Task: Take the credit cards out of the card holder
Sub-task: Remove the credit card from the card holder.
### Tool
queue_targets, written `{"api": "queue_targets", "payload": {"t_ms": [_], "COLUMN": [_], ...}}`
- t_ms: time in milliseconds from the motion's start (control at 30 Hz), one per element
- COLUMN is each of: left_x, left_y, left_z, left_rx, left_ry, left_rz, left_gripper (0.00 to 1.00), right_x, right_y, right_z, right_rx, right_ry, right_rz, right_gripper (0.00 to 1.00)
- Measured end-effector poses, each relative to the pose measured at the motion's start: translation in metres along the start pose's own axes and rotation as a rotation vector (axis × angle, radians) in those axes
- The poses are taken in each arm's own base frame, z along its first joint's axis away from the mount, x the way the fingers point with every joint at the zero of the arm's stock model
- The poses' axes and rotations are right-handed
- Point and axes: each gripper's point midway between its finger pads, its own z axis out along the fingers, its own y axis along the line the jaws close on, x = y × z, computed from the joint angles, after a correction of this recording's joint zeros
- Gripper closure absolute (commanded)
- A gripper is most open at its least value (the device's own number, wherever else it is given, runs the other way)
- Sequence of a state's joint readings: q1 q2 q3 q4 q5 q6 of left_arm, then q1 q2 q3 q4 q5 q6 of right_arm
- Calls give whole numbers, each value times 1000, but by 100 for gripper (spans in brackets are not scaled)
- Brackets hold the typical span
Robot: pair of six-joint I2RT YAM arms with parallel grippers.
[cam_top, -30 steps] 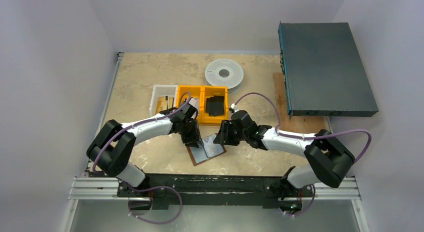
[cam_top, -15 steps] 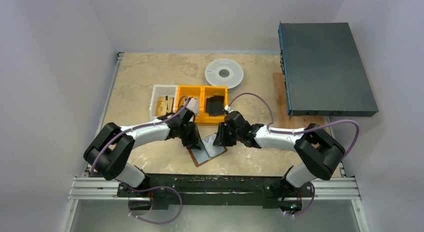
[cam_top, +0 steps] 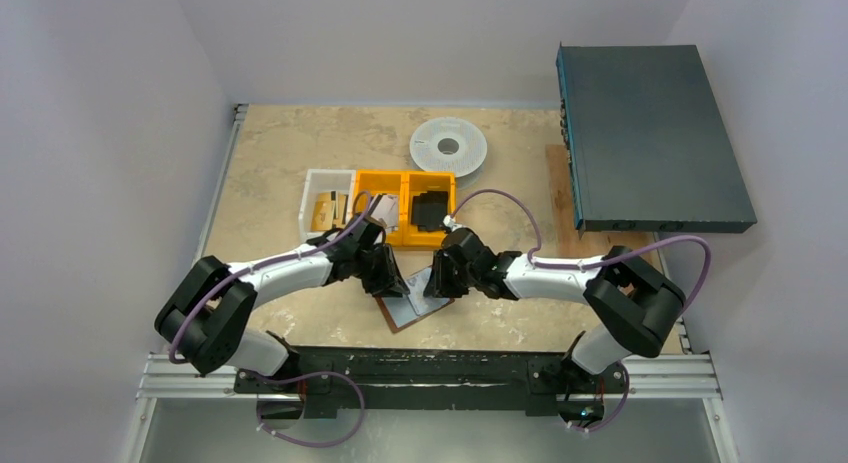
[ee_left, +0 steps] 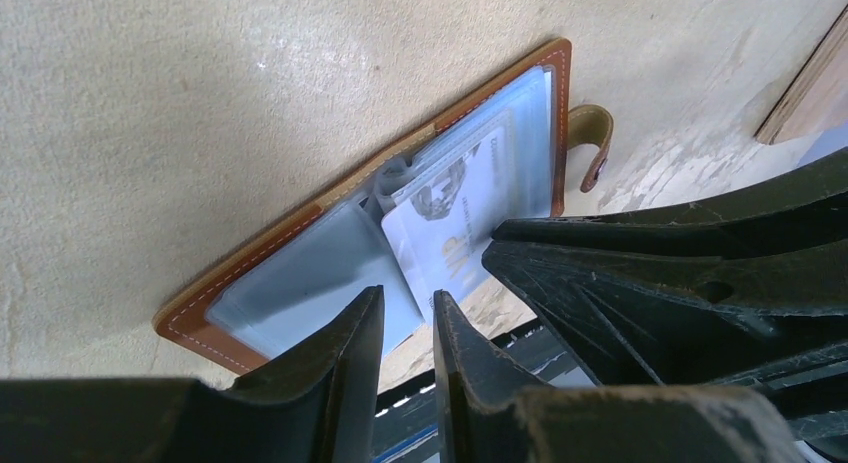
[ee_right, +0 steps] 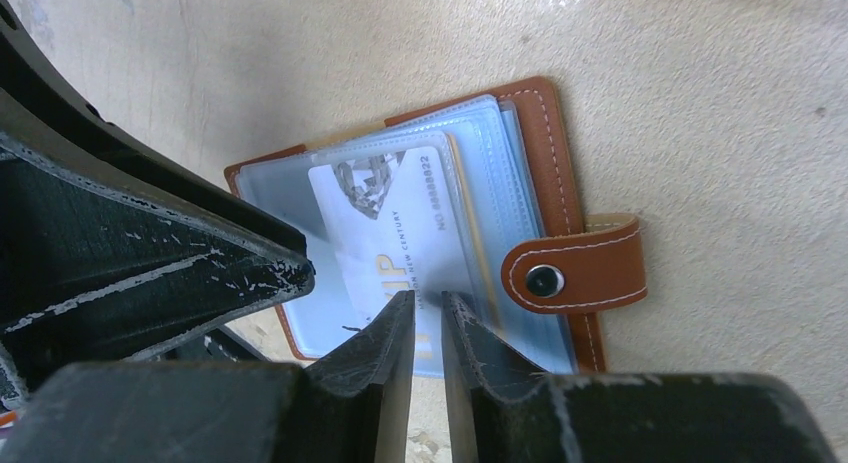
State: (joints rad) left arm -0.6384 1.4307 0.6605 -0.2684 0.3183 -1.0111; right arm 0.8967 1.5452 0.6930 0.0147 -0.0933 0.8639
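Both arms share one build: white shells along the long links, bulky matte-black housings at the joints. A purple cable loops loosely along each arm and trails to the black rail under the bases. The left hand (ee_left: 405,328) has two black, tapered fingers with scuffed, pale-scratched edges. The right hand (ee_right: 420,328) looks the same, worn grey along its finger rims. Small pale fittings sit near the wrists, possibly connectors, too small to tell.

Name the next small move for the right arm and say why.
Probably keep still on the card while the left gripper closes on its free edge. The right gripper looks nearly shut over the card's face, the card still sits partly in the holder, and the left gripper appears to be closing at its free edge.
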Motion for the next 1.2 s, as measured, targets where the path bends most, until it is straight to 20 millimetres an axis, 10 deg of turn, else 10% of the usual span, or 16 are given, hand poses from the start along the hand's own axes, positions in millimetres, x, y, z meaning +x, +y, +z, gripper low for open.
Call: {"api": "queue_targets", "payload": {"t_ms": [1200], "left_x": [5], "left_y": [-2], "left_z": [16], "left_rx": [75], "left_ry": [22], "left_rz": [-23], "left_gripper": [100], "right_x": [3], "right_y": [-1], "right_z": [0], "right_rx": [27], "right_ry": [19], "right_rz": [20], "right_gripper": [84]}}
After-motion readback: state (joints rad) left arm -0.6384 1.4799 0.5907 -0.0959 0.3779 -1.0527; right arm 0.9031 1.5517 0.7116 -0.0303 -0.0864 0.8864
